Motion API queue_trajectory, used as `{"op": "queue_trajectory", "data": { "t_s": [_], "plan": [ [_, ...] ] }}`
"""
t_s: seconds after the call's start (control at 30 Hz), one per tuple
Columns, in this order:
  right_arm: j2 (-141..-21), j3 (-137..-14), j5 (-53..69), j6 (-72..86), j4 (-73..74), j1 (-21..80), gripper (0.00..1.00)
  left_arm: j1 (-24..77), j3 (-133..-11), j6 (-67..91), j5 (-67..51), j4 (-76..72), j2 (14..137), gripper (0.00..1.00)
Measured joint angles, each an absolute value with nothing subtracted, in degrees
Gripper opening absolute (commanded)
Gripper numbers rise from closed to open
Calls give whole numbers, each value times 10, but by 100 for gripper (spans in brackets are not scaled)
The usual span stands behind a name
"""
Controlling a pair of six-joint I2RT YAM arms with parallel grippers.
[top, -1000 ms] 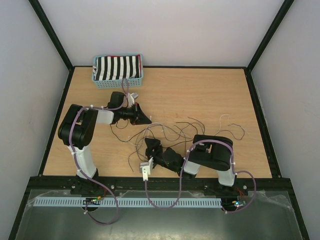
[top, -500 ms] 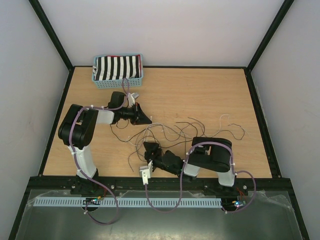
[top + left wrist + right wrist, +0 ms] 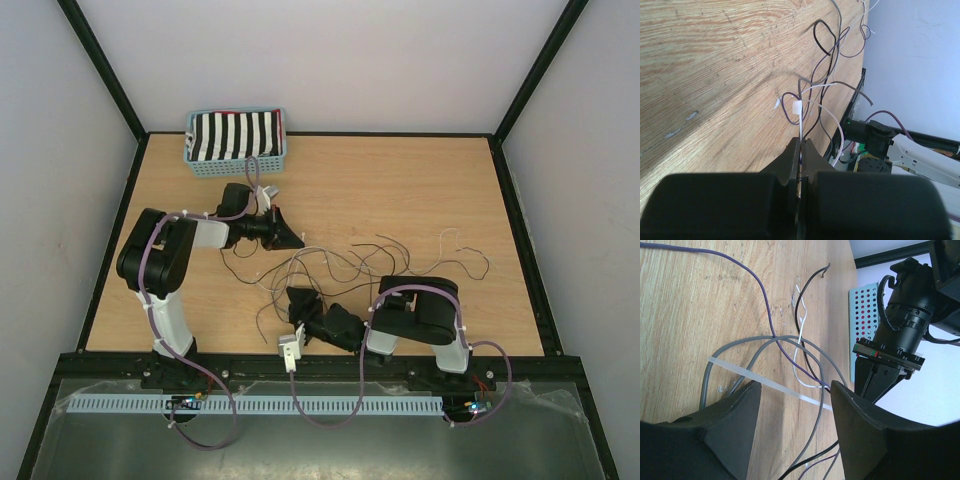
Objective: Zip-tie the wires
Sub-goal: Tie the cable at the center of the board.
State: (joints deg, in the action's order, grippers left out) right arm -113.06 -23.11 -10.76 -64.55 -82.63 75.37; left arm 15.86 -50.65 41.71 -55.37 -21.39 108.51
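Observation:
The wires lie in loose loops at mid-table, thin dark, grey and pale strands. My left gripper is shut on the strap of a white zip-tie. The zip-tie's head sits just beyond the fingertips of the left gripper, with wires lying near it. My right gripper hovers low over the tangle's near-left end. In the right wrist view the right gripper is open, with a translucent strap and grey, purple and black wires crossing between its fingers, untouched. The left gripper faces it.
A blue basket with a black-and-white striped cloth stands at the table's back left, behind the left arm. Wire ends trail right to about. A black frame rail borders the near edge.
The right gripper's jaws have narrowed and the right arm has drawn slightly back toward the near edge. The left arm has not moved.

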Motion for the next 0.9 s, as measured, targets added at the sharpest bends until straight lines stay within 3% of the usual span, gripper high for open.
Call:
{"op": "queue_trajectory", "data": {
  "t_s": [0.8, 0.9],
  "plan": [
    [-1149, -237, -103, -656, -838, 766, 60, 164, -507, 419, -548, -214, 1085, 0],
    [-1150, -238, -102, -655, -836, 767, 54, 166, -507, 419, -546, -214, 1086, 0]
  ]
}}
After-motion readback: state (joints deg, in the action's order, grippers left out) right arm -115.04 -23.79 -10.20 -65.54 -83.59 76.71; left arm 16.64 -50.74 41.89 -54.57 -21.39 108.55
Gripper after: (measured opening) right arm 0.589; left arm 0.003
